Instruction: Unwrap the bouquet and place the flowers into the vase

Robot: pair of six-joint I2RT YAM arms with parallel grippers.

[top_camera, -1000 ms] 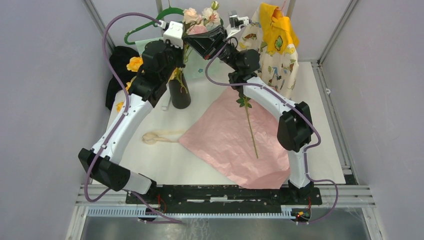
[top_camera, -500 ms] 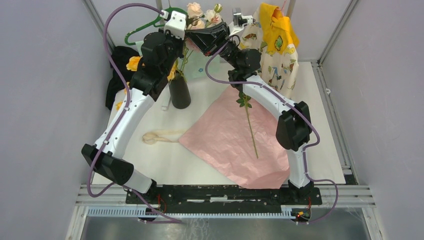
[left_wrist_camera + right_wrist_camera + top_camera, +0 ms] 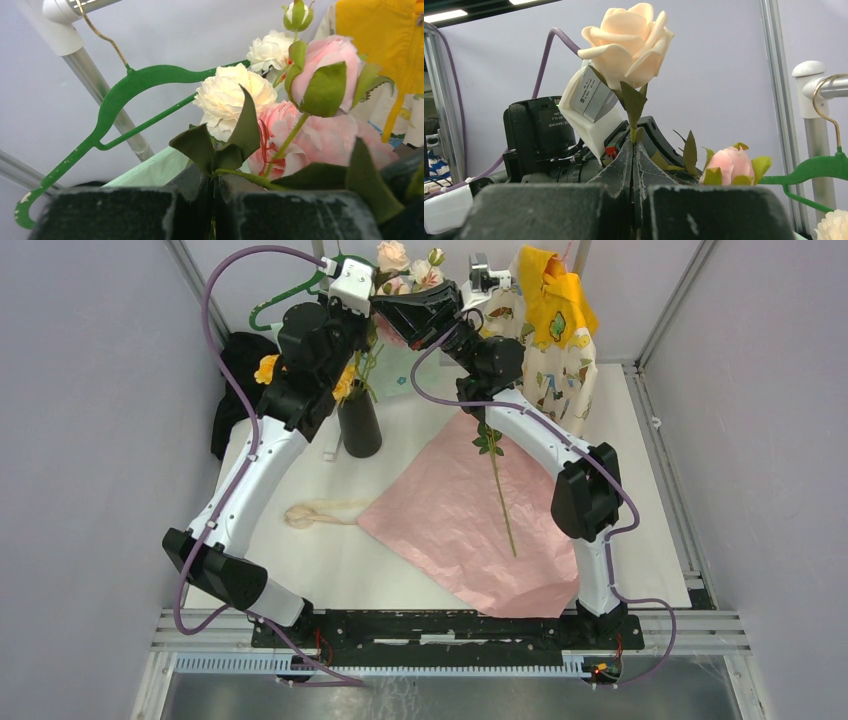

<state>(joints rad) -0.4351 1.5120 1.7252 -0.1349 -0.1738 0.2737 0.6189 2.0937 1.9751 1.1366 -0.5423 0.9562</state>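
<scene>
- My desk (image 3: 330, 560) is a white top boxed in by pale grey-lilac walls.
- Nearest me, a pink paper sheet (image 3: 470, 530) lies flat, right of centre, with one loose green stem (image 3: 503, 505) lying across it.
- Just beside the sheet's left corner, the beige ribbon (image 3: 320, 513) lies loose on the desk.
- Further back, the black vase (image 3: 360, 425) stands upright beside my left arm, with yellow roses (image 3: 268, 367) near its mouth.
- Above and behind the vase, both arms are raised and meet among the flowers (image 3: 405, 265).
- My left tool (image 3: 212, 200) is closed on a leafy green stem of those flowers, with cream and pink blooms above it.
- My right tool (image 3: 632, 185) is pinched on the stem of a peach-cream rose (image 3: 626, 42), which stands upright.
- Farthest back hang a green hanger (image 3: 135, 95) and a printed garment (image 3: 545, 340) with a yellow hood. A black cloth (image 3: 235, 380) sits far left.
</scene>
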